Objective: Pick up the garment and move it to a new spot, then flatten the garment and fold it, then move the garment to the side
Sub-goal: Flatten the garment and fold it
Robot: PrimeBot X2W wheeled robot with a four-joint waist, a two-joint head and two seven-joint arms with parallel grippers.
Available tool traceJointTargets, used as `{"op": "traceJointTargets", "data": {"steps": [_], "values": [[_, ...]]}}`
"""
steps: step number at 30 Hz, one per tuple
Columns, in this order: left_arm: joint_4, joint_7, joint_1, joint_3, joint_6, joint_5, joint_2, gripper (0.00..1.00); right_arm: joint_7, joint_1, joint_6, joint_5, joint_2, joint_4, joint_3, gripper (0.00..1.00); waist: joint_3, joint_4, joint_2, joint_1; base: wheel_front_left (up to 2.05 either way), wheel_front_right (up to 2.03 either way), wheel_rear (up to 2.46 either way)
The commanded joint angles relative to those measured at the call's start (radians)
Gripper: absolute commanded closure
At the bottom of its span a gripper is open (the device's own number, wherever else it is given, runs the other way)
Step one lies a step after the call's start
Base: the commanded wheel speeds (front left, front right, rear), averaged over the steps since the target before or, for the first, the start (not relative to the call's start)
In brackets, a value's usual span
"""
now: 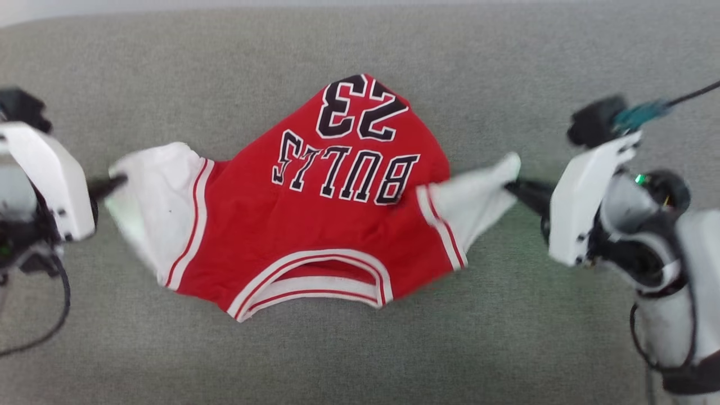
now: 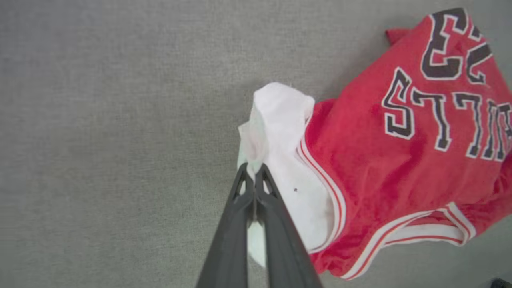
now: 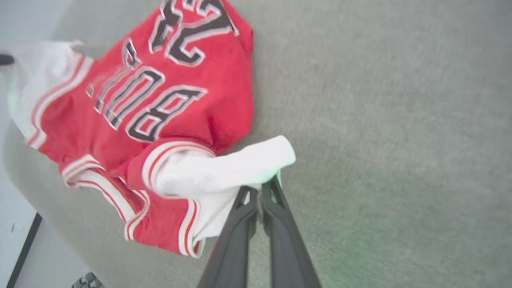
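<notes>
The garment (image 1: 315, 219), a red jersey with white sleeve ends, striped trim and black lettering, is spread across the grey surface, collar toward me. My left gripper (image 1: 118, 183) is shut on the white end of the left sleeve (image 2: 276, 128); its fingers (image 2: 240, 208) pinch the fabric between them. On the other side my right gripper (image 1: 514, 188) is shut on the white end of the right sleeve (image 3: 224, 168), and its fingers (image 3: 248, 208) clamp the cloth. Both sleeves are drawn outward, and the garment (image 2: 400, 152) (image 3: 168, 100) is bunched at its far hem.
A grey fabric-covered surface (image 1: 360, 360) stretches all around the garment. In the right wrist view its edge (image 3: 24, 160) runs down the left side, with pale floor beyond it. Cables hang from both wrists.
</notes>
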Motion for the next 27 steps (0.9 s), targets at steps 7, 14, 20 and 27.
{"op": "traceJointTargets", "data": {"steps": [7,14,20,27], "values": [[-0.135,0.048,-0.097,0.062,0.082,-0.031,0.032,1.0,0.019,-0.124,0.0,0.055,0.047,-0.066,-0.102,1.0,-0.069,-0.011,0.0,0.0,0.0,0.0,0.0],[-0.15,0.058,-0.185,0.083,0.103,-0.026,0.04,1.0,-0.033,-0.223,0.0,0.054,0.099,-0.037,-0.179,1.0,-0.131,-0.016,0.0,0.0,0.0,0.0,0.0],[-0.104,0.02,-0.304,0.093,0.082,-0.003,0.018,1.0,-0.111,-0.35,0.0,0.001,0.147,0.055,-0.26,1.0,-0.191,-0.012,0.0,0.0,0.0,0.0,0.0],[-0.04,-0.038,-0.42,0.091,0.06,0.025,-0.017,1.0,-0.195,-0.471,0.0,-0.08,0.185,0.14,-0.297,1.0,-0.241,-0.008,0.0,0.0,0.0,0.0,0.0]]}}
